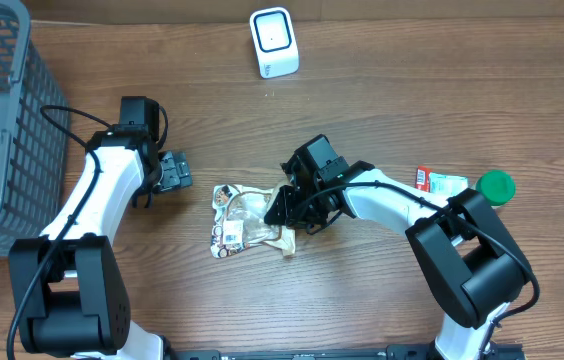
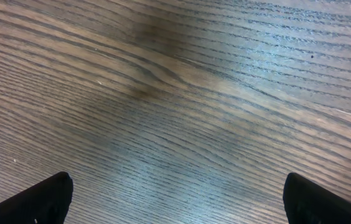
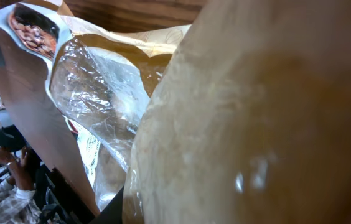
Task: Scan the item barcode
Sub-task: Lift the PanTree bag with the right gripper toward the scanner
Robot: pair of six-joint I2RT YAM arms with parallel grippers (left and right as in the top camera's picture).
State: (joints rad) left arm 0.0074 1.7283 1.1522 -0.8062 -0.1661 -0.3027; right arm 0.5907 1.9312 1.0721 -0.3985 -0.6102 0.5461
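Note:
The item, a clear and tan snack bag (image 1: 245,220), lies flat on the wooden table near the middle. My right gripper (image 1: 284,208) is at the bag's right edge, shut on that edge. In the right wrist view the bag (image 3: 101,106) fills nearly the whole frame, pressed close and hiding most of the fingers. I cannot make out a barcode; a white printed patch (image 1: 224,236) shows at the bag's lower left corner. A white scanner (image 1: 274,42) stands at the far edge of the table. My left gripper (image 1: 174,172) hovers left of the bag, open, with only bare wood between its fingertips (image 2: 45,199).
A grey mesh basket (image 1: 2,120) takes up the left side. At the right lie a small red and white packet (image 1: 440,182) and a green-lidded item (image 1: 496,186).

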